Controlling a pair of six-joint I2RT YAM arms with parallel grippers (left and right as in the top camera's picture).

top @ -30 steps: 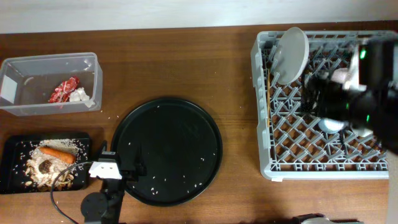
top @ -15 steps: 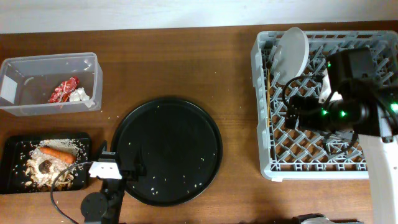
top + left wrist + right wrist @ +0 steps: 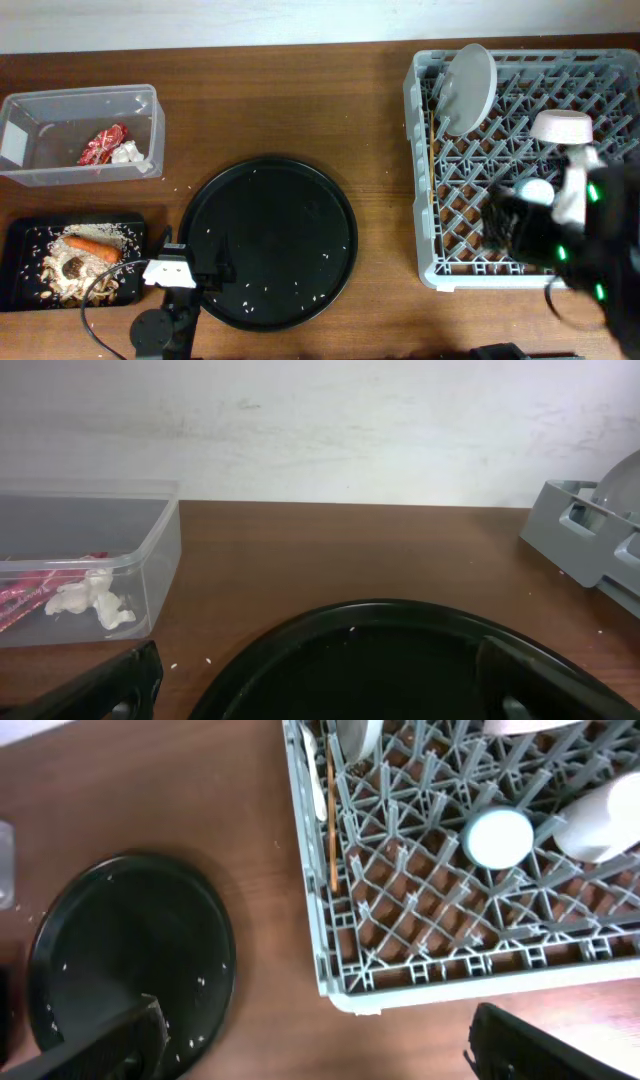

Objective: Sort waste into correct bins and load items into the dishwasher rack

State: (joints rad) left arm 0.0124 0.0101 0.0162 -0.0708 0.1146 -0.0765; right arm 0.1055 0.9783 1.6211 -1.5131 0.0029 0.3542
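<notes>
The grey dishwasher rack (image 3: 452,200) stands at the right. It holds the upright white plate (image 3: 468,88), the white bowl (image 3: 562,127) and the upturned light-blue cup (image 3: 537,190). In the right wrist view the rack (image 3: 400,870) also holds the white cup (image 3: 600,820), a chopstick (image 3: 331,820) and the white fork (image 3: 313,785). My right gripper (image 3: 510,228) is blurred over the rack's front part, open and empty (image 3: 320,1050). The clear tub (image 3: 60,108) holds the red wrapper (image 3: 103,143) and the tissue (image 3: 126,152). The flat black tray (image 3: 20,240) holds the carrot (image 3: 92,246), the brown lump (image 3: 73,266) and rice scraps. My left gripper (image 3: 205,272) is open and empty (image 3: 320,695).
The large round black tray (image 3: 268,242) lies mid-table with a few rice grains on it. The left gripper sits at its near left rim (image 3: 400,660). In the left wrist view the tub (image 3: 150,560) is far left and a rack corner (image 3: 590,545) far right.
The right arm has drawn back from over the rack's back right toward its front edge. The white bowl and the light-blue cup now show uncovered. The left arm has not moved.
</notes>
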